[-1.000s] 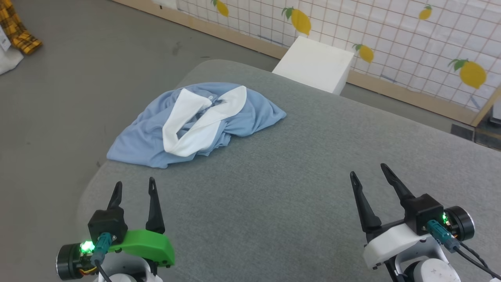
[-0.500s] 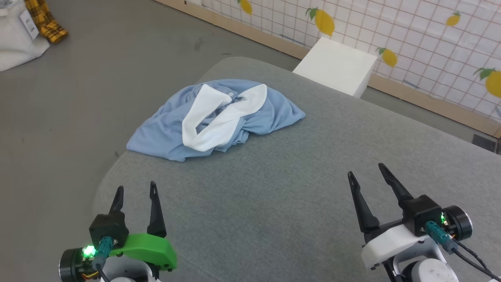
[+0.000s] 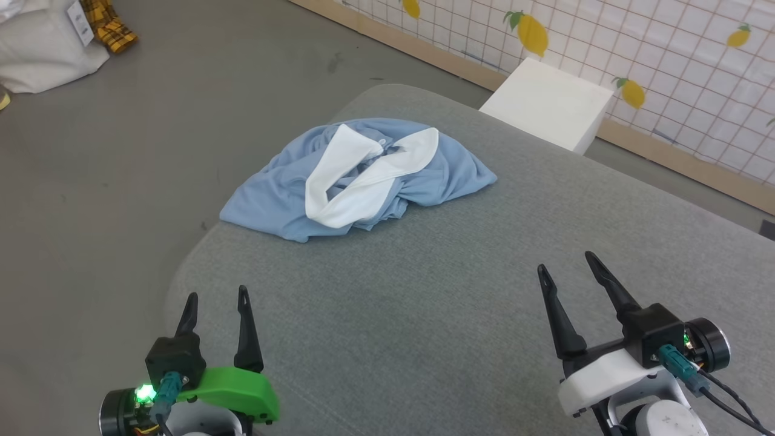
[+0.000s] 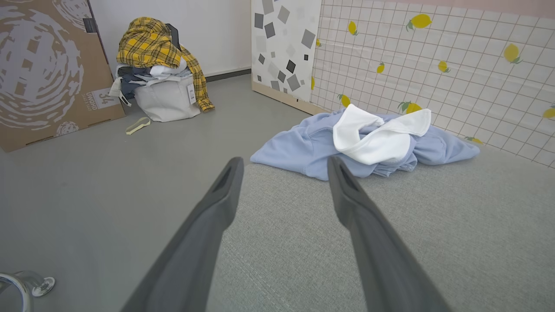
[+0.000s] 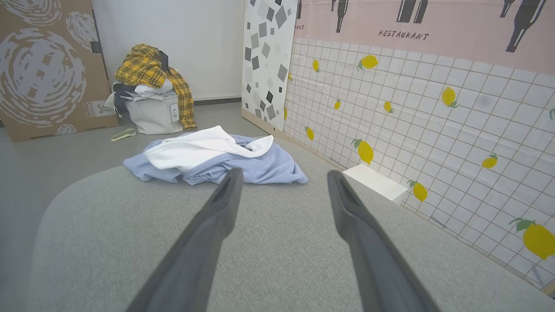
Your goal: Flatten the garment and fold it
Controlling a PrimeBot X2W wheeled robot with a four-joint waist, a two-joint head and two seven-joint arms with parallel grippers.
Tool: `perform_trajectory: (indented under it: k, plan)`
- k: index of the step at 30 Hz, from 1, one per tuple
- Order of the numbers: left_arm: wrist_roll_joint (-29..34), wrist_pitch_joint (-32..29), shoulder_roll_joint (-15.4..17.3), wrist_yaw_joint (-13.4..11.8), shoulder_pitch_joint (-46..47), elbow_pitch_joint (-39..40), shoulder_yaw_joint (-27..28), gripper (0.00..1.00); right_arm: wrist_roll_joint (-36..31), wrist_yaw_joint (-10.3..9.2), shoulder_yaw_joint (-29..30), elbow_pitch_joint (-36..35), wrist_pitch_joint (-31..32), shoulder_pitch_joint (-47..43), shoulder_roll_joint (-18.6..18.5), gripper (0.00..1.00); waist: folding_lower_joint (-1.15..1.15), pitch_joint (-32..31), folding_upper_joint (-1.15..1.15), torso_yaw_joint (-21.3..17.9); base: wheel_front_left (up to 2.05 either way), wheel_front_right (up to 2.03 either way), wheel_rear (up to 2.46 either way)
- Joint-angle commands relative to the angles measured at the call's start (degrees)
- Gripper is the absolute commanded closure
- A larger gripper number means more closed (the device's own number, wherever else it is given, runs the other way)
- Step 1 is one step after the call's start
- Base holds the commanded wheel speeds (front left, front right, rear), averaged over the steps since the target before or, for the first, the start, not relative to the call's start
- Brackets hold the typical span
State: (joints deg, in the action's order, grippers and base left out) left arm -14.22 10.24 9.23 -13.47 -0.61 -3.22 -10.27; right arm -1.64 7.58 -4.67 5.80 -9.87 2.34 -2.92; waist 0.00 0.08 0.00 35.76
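The garment (image 3: pixel 278 194), a light blue polo shirt with a white collar (image 3: pixel 357 181), lies crumpled in a heap near the far left corner of the grey table (image 3: pixel 424 290). Its hem hangs slightly over the left edge. In the left wrist view the garment (image 4: pixel 299 147) lies just beyond the finger tips; in the right wrist view the garment (image 5: pixel 269 167) lies ahead and to the left. My left gripper (image 3: pixel 218 295) hovers open at the near left, short of the shirt. My right gripper (image 3: pixel 563 260) hovers open at the near right, empty and well clear of it.
A white box (image 3: pixel 548 103) stands on the floor beyond the table, against a lemon-patterned tiled wall (image 3: pixel 666 54). A pale bag with yellow plaid clothing (image 4: pixel 160 65) and a cardboard panel (image 4: pixel 43 69) stand on the grey floor to the far left.
The head camera has swung left, so the whole picture shifted right. The garment has not moved, and both grippers stay open but have moved slightly left.
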Motion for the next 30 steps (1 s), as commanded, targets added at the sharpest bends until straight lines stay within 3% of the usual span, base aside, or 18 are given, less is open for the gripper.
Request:
perform_trajectory:
  k: [1, 18, 24, 30]
  plan:
    - [-1.1, 0.5, 0.6, -0.7, -0.7, -0.2, -0.5, 0.00, 0.0, -0.09, 0.1, 0.2, -0.7, 1.0, 0.0, 0.00, 0.00, 0.0, 0.00, 0.5, 0.00, 0.00, 0.00]
    - [-2.2, 0.1, 0.9, -0.7, 0.8, 0.3, -1.1, 0.00, 0.6, -0.09, -0.5, 0.2, -0.8, 1.8, 0.0, 0.00, 0.00, 1.5, 0.00, -1.2, 0.00, 0.00, 0.00]
    - [-4.4, -3.2, 2.5, 2.5, 9.7, -2.4, -0.4, 0.00, -0.1, -0.09, -1.8, -0.8, -0.1, 3.7, 0.0, 0.00, 0.00, 5.8, 0.00, -5.4, 0.00, 0.00, 0.00]
    - [-8.1, -9.6, 5.7, 5.2, 21.6, -8.2, 2.5, 0.00, -0.9, -0.09, -3.0, -2.4, 0.7, 6.4, -0.3, 0.00, 0.00, 13.2, 0.00, -13.1, 0.00, 0.00, 0.00]
